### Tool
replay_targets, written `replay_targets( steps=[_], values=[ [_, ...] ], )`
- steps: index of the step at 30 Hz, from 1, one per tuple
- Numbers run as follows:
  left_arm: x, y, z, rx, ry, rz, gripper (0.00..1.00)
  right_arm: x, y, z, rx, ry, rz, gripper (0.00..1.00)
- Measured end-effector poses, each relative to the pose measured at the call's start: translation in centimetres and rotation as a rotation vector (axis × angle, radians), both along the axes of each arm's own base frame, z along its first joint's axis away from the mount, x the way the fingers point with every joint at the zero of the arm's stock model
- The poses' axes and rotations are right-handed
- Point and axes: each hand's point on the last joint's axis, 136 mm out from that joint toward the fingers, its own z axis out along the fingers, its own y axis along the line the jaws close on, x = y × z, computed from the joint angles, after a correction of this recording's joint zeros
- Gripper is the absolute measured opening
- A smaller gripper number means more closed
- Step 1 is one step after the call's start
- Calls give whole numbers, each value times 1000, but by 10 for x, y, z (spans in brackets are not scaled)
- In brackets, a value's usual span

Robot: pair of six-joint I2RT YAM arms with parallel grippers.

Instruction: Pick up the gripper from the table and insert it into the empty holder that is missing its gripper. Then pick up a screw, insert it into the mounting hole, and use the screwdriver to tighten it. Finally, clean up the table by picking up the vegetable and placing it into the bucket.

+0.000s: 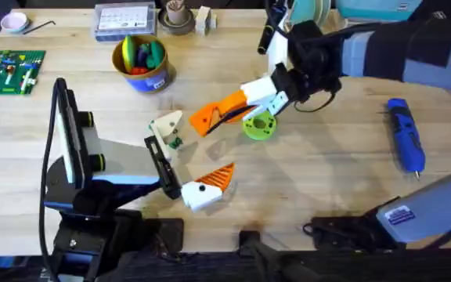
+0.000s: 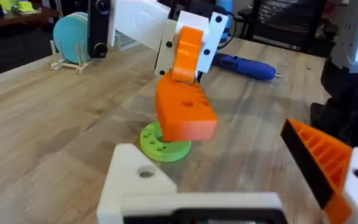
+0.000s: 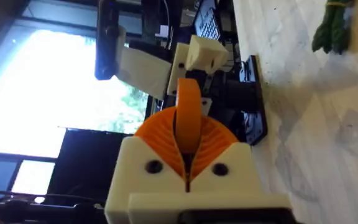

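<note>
Overhead view, left to right. On the table point(image 1: 319, 168), a green circuit board point(image 1: 9, 70) lies at the upper left edge. The bucket point(image 1: 140, 63) stands left of centre near the top, holding coloured toy items. The left gripper point(image 1: 186, 160) sits at lower centre: its near finger carries an orange ribbed pad on a white block, while the opposite side ends in the holder point(image 1: 165, 126), a bare white block with no pad; the jaws stand wide apart with nothing between them. The vegetable point(image 1: 174, 142), small and dark green, lies just beside the holder. Right of it, the gripper point(image 1: 216, 114), an orange wedge, is pinched at its far end by the right gripper point(image 1: 263, 92), which reaches in from the upper right; the wedge tilts toward the holder and stops just short of it. A lime green disc point(image 1: 259, 125) lies just under the right gripper. The screwdriver point(image 1: 405, 133) lies well apart at the right edge. In the left wrist view, the orange wedge point(image 2: 185, 112) hangs above the disc point(image 2: 163, 142), with the holder point(image 2: 135, 180) in the foreground. In the right wrist view, the right gripper's pads point(image 3: 213, 137) are closed narrowly on the wedge point(image 3: 188, 115).
</note>
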Motion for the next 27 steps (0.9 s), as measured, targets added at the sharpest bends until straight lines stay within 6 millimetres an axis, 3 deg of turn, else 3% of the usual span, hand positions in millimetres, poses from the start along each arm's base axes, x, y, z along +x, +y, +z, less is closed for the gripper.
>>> replay_targets(
  steps=[7, 27],
  values=[
    [0, 0, 0, 0, 0, 0, 993, -14, 19, 2, 30, -63, 73, 9],
    [0, 0, 0, 0, 0, 0, 993, -6, 28, -7, -59, -35, 58, 8]
  ],
)
